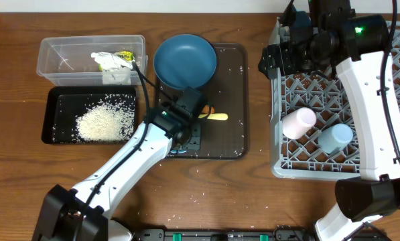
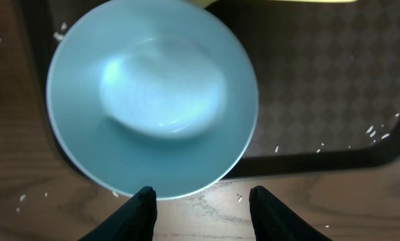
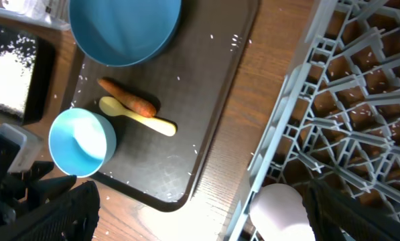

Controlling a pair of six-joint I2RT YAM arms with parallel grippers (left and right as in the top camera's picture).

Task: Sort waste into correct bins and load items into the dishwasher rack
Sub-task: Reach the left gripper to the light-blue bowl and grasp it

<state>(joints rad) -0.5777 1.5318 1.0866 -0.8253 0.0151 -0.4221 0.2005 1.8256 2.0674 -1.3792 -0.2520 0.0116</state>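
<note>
Left gripper [image 2: 200, 209] part-spread, pinching nothing: you hover over the bowl [image 2: 153, 100] at the serving tray's [image 2: 334, 100] corner. Step: bowl to dishwasher rack [image 3: 347, 100]. Next, likely: descend, straddle its rim, close. Right gripper [image 3: 203, 214] spread wide, empty.

Dark brown serving tray [image 1: 230, 87] (patterned) on wooden table [image 1: 253, 194].

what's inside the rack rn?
A pink cup and a light blue cup sit on the dishwasher rack grid floor. The right arm covers its middle and far side; anything beneath is hidden.
</note>
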